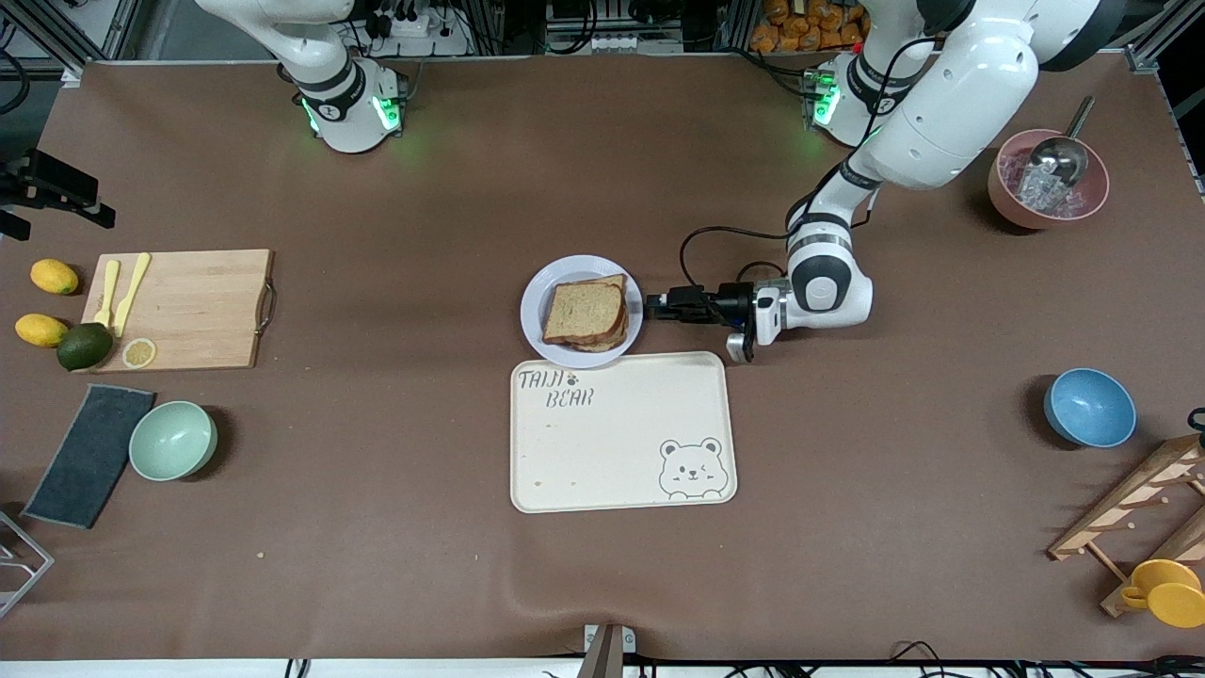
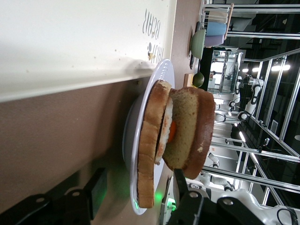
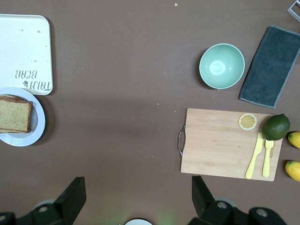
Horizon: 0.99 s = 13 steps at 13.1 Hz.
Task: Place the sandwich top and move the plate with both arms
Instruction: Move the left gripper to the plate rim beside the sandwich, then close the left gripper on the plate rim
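Taking the plate [image 1: 535, 315] as the landmark, the inspection runs from the front camera outward. Nearest that camera lies the cream tray [image 1: 621, 431], its edge just beside the plate's rim. The plate sits one step farther from the camera than the tray. On it rests the sandwich top [image 1: 584, 311], already stacked on the egg slice [image 2: 149, 154]; the left wrist view shows the two slices a little askew, with egg between them. The first part of the task therefore appears done, and moving the plate remains.

The deciding relation is this: the left gripper [image 1: 659, 307] lies level with the plate, at its rim on the side toward the left arm's end of the table, pointing horizontally at it. In its wrist view one finger [image 2: 96, 194] lies low against the table under the rim and the other sits above the rim; the fingers are parted and grasp nothing yet. Judged from this, a short advance and a closing would pinch the rim.

The right gripper [image 3: 136, 199] hangs high near its base, over bare table between the plate and the cutting board [image 3: 229, 143], fingers spread and empty. It is well apart from the plate. The left arm is plainly the nearer; the right arm has to descend to the plate's rim toward its own end of the table before a two-arm carry.
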Each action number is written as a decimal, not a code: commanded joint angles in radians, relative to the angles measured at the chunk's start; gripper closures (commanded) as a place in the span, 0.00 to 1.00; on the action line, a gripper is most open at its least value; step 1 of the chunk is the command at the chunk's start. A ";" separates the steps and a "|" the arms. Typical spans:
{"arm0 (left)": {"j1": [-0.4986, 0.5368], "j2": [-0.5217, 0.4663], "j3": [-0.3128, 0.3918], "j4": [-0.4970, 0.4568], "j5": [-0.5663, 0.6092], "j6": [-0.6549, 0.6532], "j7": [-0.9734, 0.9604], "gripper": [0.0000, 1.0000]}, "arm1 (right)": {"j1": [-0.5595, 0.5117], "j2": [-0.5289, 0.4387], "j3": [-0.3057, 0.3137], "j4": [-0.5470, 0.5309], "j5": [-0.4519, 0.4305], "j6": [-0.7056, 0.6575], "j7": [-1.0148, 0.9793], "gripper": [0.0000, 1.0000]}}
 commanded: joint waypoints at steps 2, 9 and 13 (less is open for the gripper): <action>-0.011 0.036 -0.001 0.016 -0.046 -0.007 0.068 0.44 | -0.011 0.001 0.011 0.003 -0.016 0.004 0.013 0.00; -0.025 0.061 -0.002 0.028 -0.076 -0.006 0.106 0.50 | -0.008 0.001 0.013 0.004 -0.019 0.004 0.013 0.00; -0.039 0.105 -0.001 0.066 -0.098 -0.007 0.146 0.54 | -0.008 0.001 0.013 0.003 -0.019 0.004 0.013 0.00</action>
